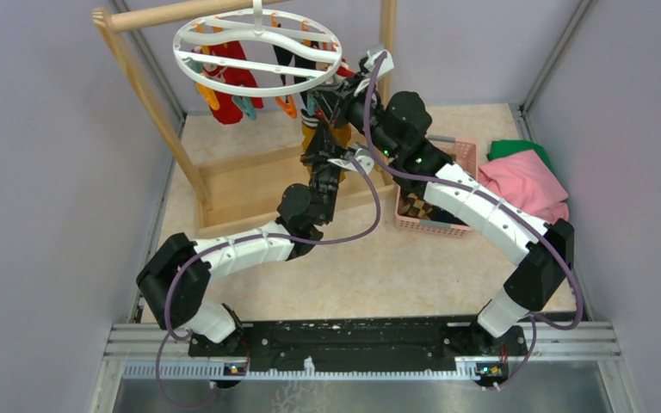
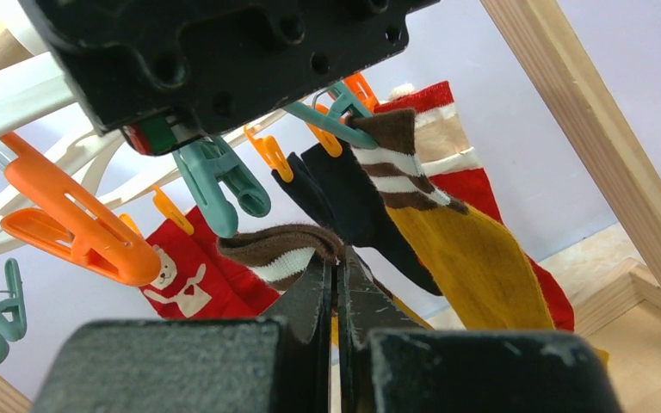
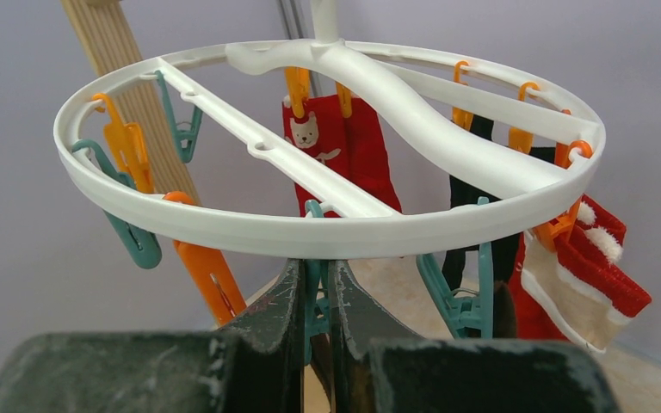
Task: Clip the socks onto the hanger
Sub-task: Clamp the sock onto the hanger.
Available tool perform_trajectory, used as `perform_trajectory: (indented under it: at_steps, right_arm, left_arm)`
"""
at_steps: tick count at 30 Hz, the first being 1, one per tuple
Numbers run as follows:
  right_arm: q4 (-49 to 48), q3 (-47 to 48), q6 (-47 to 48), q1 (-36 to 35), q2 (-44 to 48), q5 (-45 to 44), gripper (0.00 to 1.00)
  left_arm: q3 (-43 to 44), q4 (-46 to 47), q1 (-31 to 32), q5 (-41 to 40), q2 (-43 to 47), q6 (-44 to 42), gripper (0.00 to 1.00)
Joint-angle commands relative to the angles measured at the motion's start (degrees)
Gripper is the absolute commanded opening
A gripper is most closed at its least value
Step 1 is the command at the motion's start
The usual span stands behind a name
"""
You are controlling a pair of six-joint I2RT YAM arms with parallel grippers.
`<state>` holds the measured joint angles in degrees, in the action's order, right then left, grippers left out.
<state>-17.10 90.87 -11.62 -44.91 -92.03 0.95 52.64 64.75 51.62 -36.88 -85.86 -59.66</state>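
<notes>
The white ring hanger (image 1: 256,50) hangs from the wooden rack; it also fills the right wrist view (image 3: 327,228). Red socks (image 1: 234,76) and a mustard sock (image 2: 473,249) hang from its clips. My left gripper (image 2: 338,258) is shut on the brown-and-white cuff of a mustard sock (image 2: 280,249), held up under the ring beside an empty teal clip (image 2: 224,181). My right gripper (image 3: 314,275) is shut on a teal clip (image 3: 314,305) just below the ring's near rim. Both grippers meet under the ring's right side in the top view (image 1: 336,112).
The wooden rack frame (image 1: 151,95) stands behind and left, its base board (image 1: 250,185) on the floor. A pink basket (image 1: 435,219) with an argyle sock sits under the right arm. Pink cloth (image 1: 525,185) and green cloth (image 1: 516,148) lie at the right.
</notes>
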Motion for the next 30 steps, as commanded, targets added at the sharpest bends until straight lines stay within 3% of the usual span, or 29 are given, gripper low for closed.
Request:
perform_trajectory:
  at_steps: [1,30]
  right_arm:
    - [-1.4,1.0,0.9,-0.5,1.5,0.2,0.00]
    - [-1.4,0.0,4.2,-0.5,1.5,-0.7,0.00]
  left_arm:
    - [2.6,0.8,-0.2,1.1,0.5,0.3,0.00]
    - [4.3,1.1,0.0,-0.7,2.5,-1.4,0.00]
